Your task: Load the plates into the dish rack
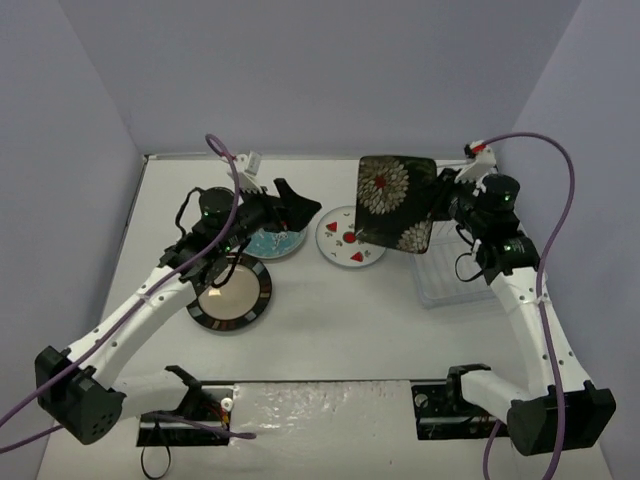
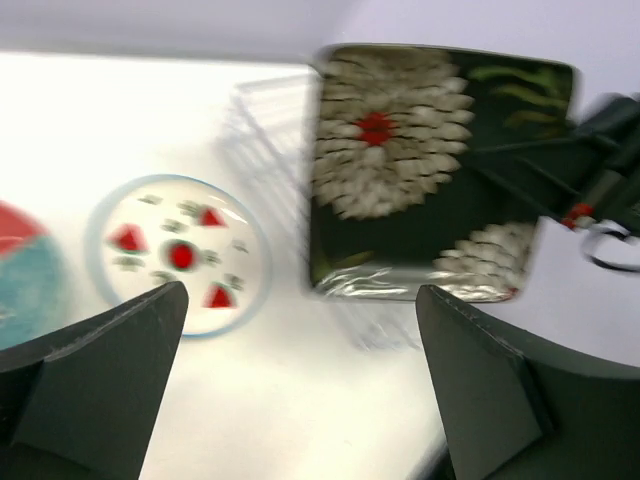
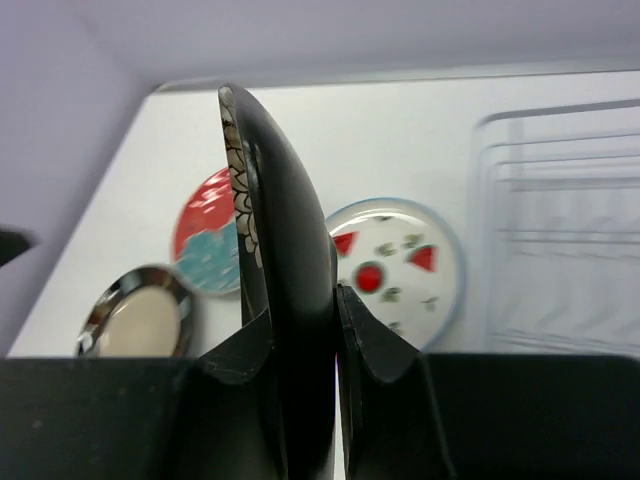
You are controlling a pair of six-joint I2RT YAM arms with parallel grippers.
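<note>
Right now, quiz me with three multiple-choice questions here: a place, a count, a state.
1. Where is the watermelon plate? A) in the dish rack B) on the table, left of the dish rack C) on top of the beige-centred plate
2. How many plates lie flat on the table? A) one B) four C) three
3. The right end effector is: A) shut on the square black plate B) open and empty C) shut on the watermelon plate

Answers: 1 B, it lies flat on the tabletop; 2 C, watermelon, beige-centred and the red-and-teal plate; 3 A, its fingers pinch the upright plate's edge.
</note>
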